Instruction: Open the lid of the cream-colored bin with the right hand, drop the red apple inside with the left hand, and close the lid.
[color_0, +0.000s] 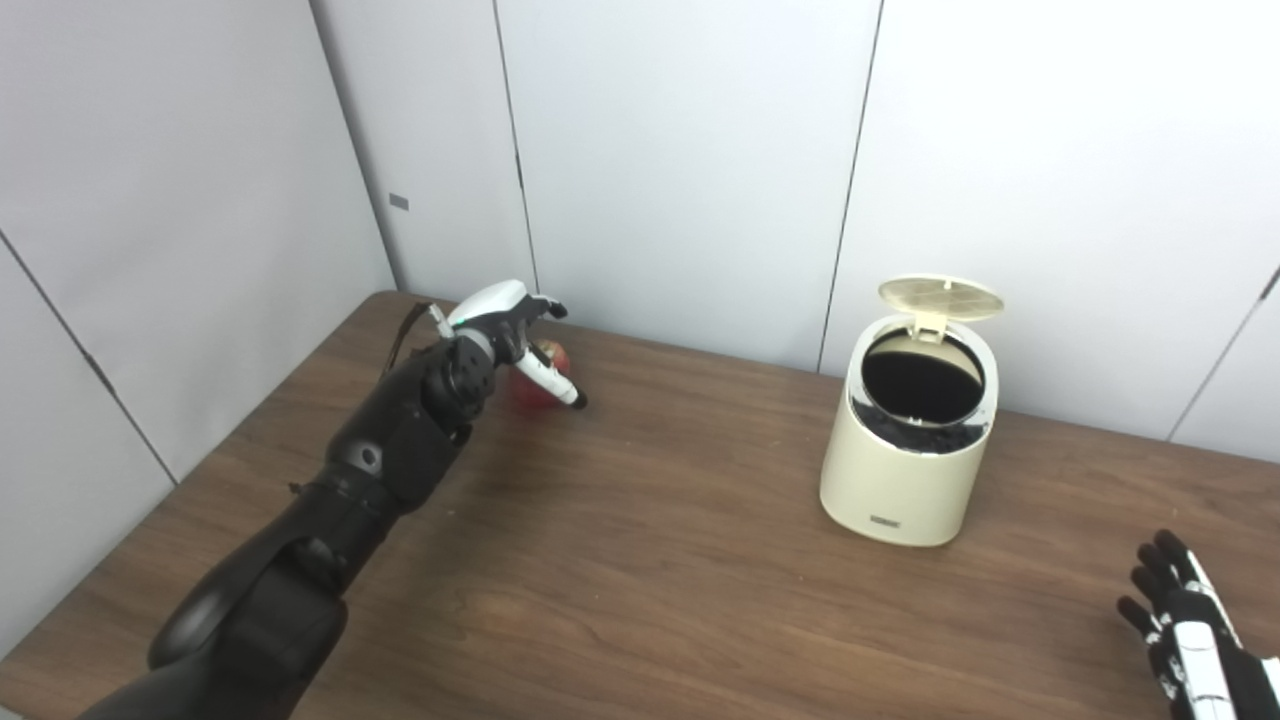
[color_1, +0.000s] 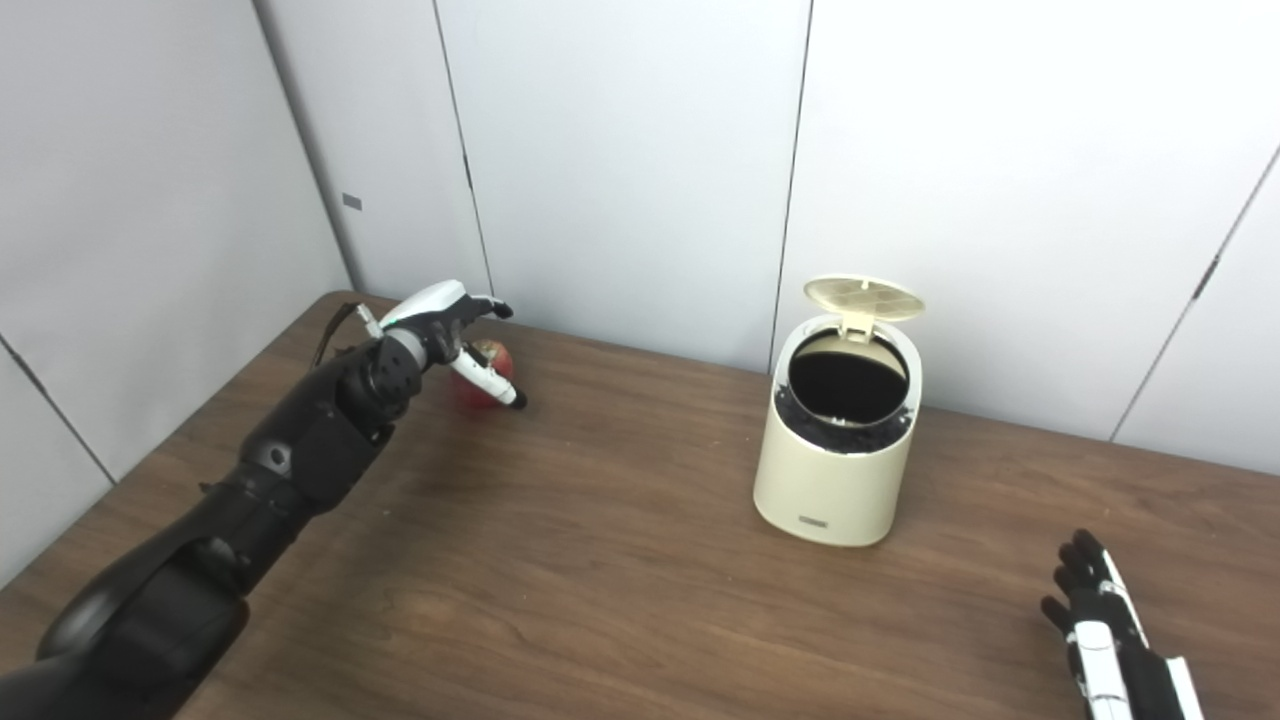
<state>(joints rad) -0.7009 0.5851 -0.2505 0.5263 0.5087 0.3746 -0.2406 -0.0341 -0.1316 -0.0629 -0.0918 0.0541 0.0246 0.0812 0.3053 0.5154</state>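
The red apple (color_0: 528, 390) lies on the wooden table at the far left, near the wall. My left hand (color_0: 505, 325) is right over it, fingers above and behind it and thumb (color_0: 555, 383) stretched across its front. The fingers are still apart and not closed on it. The cream-colored bin (color_0: 905, 470) stands right of centre with its lid (color_0: 940, 297) flipped up and its dark inside showing. My right hand (color_0: 1185, 625) is open and empty at the bottom right, well clear of the bin.
The table (color_0: 650, 560) is brown wood, with grey wall panels close behind the apple and the bin. A wide stretch of tabletop lies between the apple and the bin.
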